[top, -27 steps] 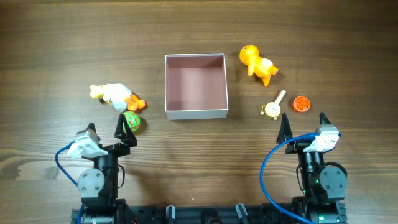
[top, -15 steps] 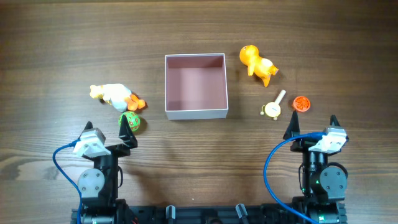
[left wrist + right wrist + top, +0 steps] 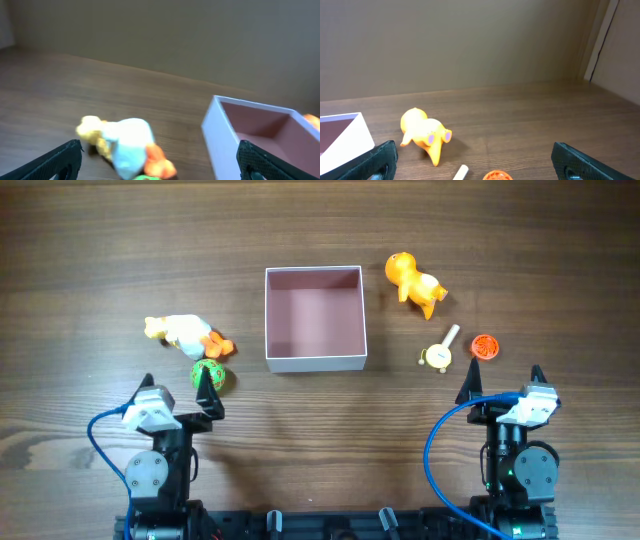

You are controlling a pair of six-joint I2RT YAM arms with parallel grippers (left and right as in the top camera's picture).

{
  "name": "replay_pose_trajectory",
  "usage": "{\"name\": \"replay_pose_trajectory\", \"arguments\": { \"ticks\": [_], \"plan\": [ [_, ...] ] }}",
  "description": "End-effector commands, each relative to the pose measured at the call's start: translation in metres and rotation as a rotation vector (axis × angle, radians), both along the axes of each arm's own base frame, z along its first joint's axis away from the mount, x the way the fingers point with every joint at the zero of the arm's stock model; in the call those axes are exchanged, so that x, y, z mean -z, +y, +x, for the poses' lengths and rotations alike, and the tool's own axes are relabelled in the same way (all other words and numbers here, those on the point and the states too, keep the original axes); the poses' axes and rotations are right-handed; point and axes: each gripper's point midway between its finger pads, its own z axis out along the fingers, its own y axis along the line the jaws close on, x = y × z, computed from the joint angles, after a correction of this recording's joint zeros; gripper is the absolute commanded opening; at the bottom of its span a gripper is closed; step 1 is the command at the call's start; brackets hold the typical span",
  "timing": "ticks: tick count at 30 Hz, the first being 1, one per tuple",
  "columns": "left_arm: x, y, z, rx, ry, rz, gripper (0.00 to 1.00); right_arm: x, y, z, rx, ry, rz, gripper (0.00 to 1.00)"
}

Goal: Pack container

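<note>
The container (image 3: pixel 315 360), a square white-walled box with a dusty pink inside, sits open and empty at the table's middle; it also shows in the left wrist view (image 3: pixel 220 135) and the right wrist view (image 3: pixel 350 142). A white and yellow duck toy (image 3: pixel 182 333) (image 3: pixel 125 145) and a green ball (image 3: pixel 211 375) lie left of it. An orange elephant toy (image 3: pixel 413 282) (image 3: pixel 422 135), a small cream toy (image 3: pixel 440 352) and an orange disc (image 3: pixel 484 347) (image 3: pixel 495 176) lie to its right. My left gripper (image 3: pixel 178 387) (image 3: pixel 159 160) is open near the green ball. My right gripper (image 3: pixel 501 383) (image 3: pixel 474 160) is open, below the disc.
Blue cables loop from both arm bases at the table's front edge. A beige wall stands behind the table in both wrist views.
The right gripper has shifted slightly right; the left one has turned slightly right. The toys and the container have not moved.
</note>
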Motion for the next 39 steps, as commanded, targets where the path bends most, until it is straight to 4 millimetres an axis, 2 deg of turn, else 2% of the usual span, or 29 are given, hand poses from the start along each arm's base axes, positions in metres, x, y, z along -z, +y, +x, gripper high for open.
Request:
{"name": "replay_pose_trajectory", "arguments": {
  "ticks": [1,6,11,16,39],
  "plan": [
    [0.001,-0.026,-0.001,0.151,-0.004,0.004,1.00,0.002,-0.003,0.000,0.021,0.000,-0.008,1.00],
    [0.001,-0.025,-0.001,0.148,-0.004,0.006,1.00,0.002,-0.003,0.000,0.021,0.000,-0.008,1.00],
    [0.004,-0.004,0.000,0.023,0.009,0.015,1.00,0.002,-0.003,0.000,0.021,0.000,-0.008,1.00],
    [0.003,0.008,0.000,-0.045,0.006,0.031,1.00,0.002,-0.003,0.000,0.021,0.000,-0.008,1.00],
    [0.003,0.008,0.000,-0.047,0.006,0.031,1.00,0.002,-0.003,0.000,0.021,0.000,-0.008,1.00]
  ]
}}
